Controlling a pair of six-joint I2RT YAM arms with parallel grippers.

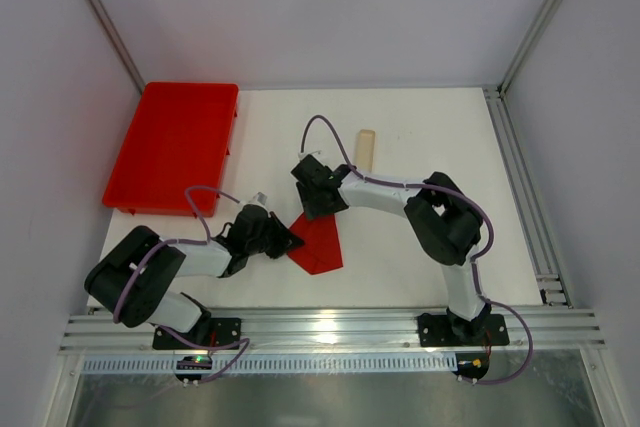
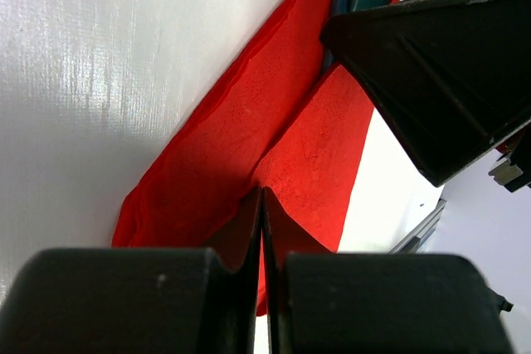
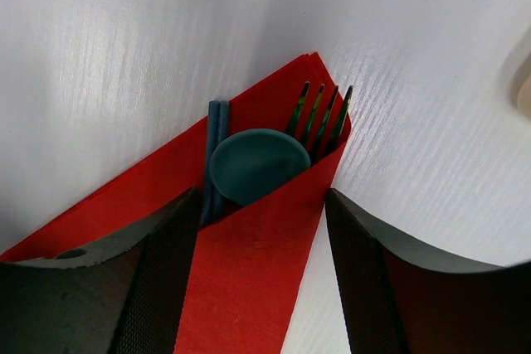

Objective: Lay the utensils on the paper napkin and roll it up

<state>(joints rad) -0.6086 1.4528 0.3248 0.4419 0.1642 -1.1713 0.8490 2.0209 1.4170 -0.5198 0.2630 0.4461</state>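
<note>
Two pincers of mine meet at the paper napkin (image 1: 318,247), which lies on the white tabletop (image 1: 420,137) a little way out from my bases, between the arms. Nearest me, my left pincer (image 2: 262,205) is clamped together, its jaws pressed on a raised fold of the red sheet at the napkin's left side.

On the napkin lie the utensils (image 3: 257,163). A flap of red paper is folded across their handles, so only the heads show, pointing toward one corner of the sheet. The teal spoon (image 3: 259,167) rests bowl-up. The fork (image 3: 319,118) is just beside it, with its tines reaching nearly to the paper's edge. A third slim teal piece sits edge-on against the spoon's other side, and I cannot tell what it is.

At the napkin's far end my right pincer (image 3: 261,196) stands spread wide, one finger on each side of the folded flap. I cannot tell whether either finger touches the paper.

Beyond that, a pale flat wooden strip (image 1: 366,152) lies apart from the napkin. Farthest off, at the far left corner, sits the red plastic tray (image 1: 175,147).
</note>
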